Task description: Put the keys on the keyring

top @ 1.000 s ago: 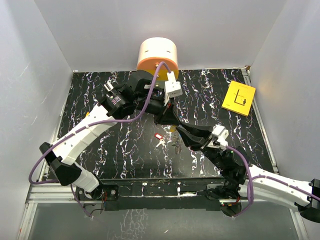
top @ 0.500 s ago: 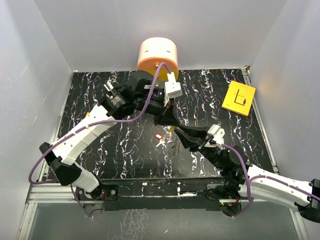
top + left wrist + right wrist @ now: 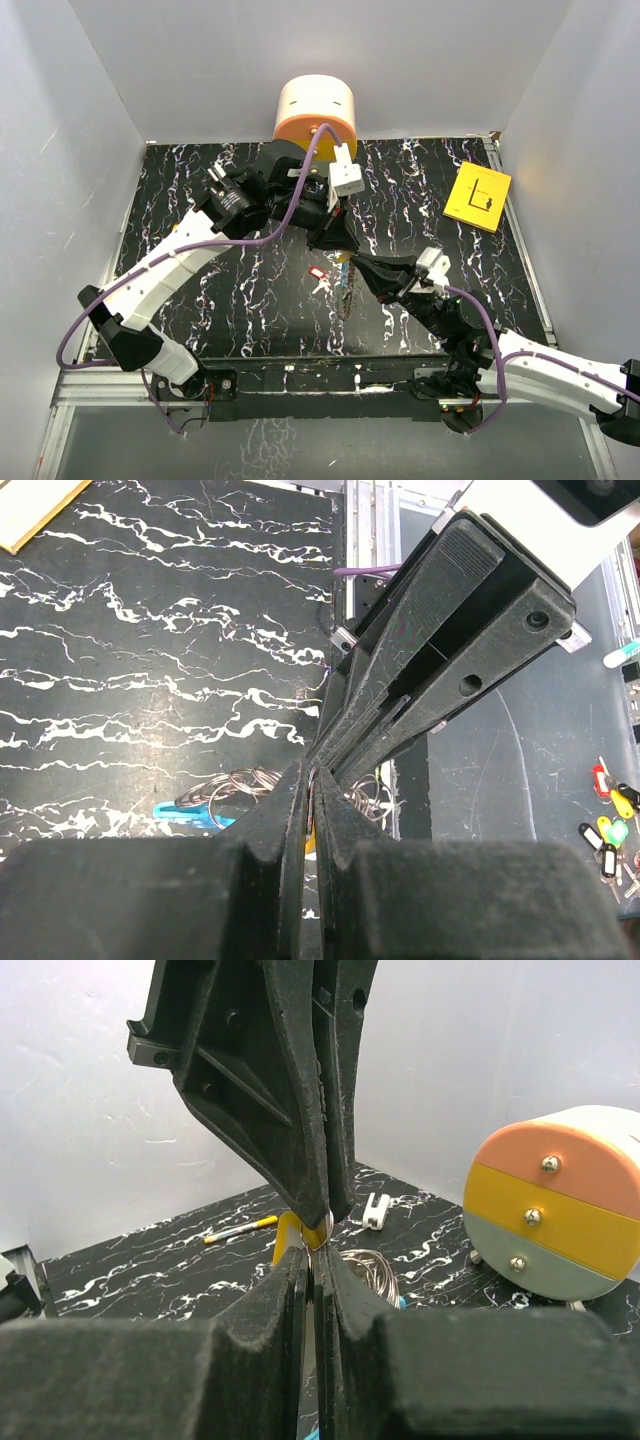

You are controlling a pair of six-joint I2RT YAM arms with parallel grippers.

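Observation:
My left gripper and right gripper meet tip to tip above the middle of the black mat. In the left wrist view the left gripper is shut on a thin yellow-headed key. In the right wrist view the right gripper is shut on a wire keyring that touches the yellow key. Loose coils of keyrings hang or lie just below. A red key lies on the mat beside them. A blue key lies by the coils. The green key is hidden.
An orange, yellow and green drum stands at the back middle. A yellow booklet lies at the back right. A yellow pen and a white clip lie on the mat. Several spare tagged keys lie off the table.
My right gripper has closed at the left gripper's tips. A string of rings now hangs below the meeting point. The left arm has barely moved.

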